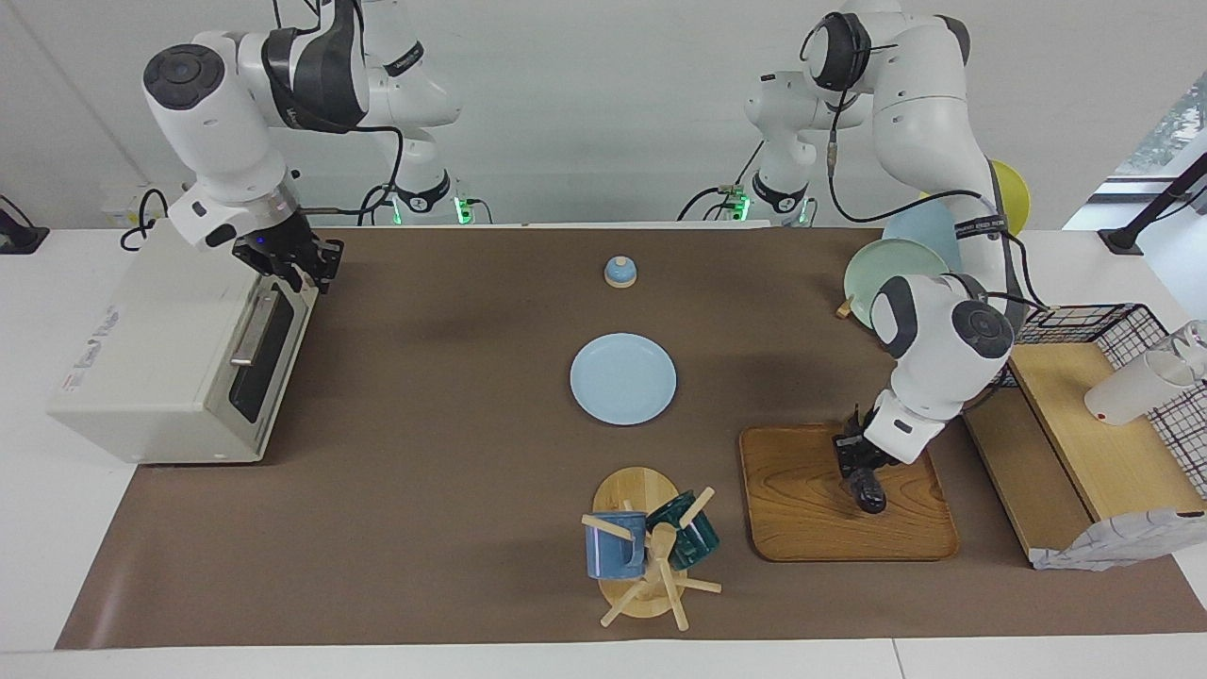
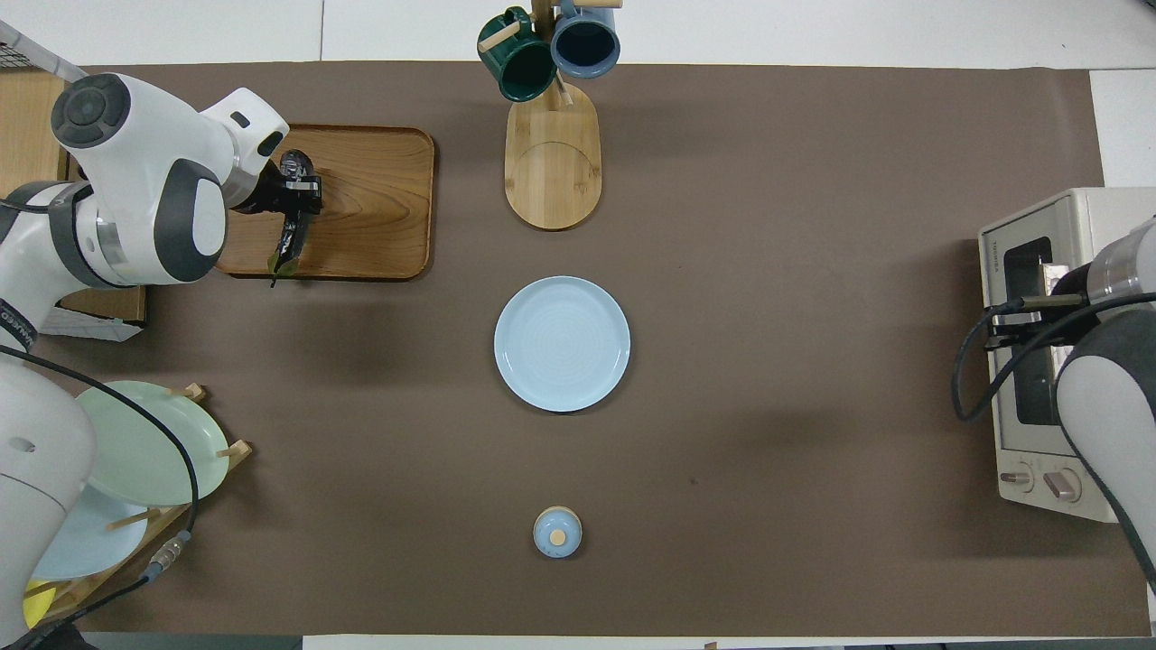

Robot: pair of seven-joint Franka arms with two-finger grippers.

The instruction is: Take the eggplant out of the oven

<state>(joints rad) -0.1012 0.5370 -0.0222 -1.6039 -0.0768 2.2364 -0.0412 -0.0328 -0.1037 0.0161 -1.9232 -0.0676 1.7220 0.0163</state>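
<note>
lowering the eggplant onto the wooden tray at the left arm's end.
left gripper pinches it; i release only once it rests flat. right gripper, above the closed oven: cannot tell.

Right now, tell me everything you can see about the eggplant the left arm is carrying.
The slim, long, glossy dark purple-black eggplant has a small greenish stem end pointing toward the robots. The left claw is shut on its opposite end, and it is held nearly flat. It sits over the rectangular brown wooden tray, toward the left arm's end of the table. In the facing view its rounded tip is very low over the wood; whether it touches cannot be told.
</note>
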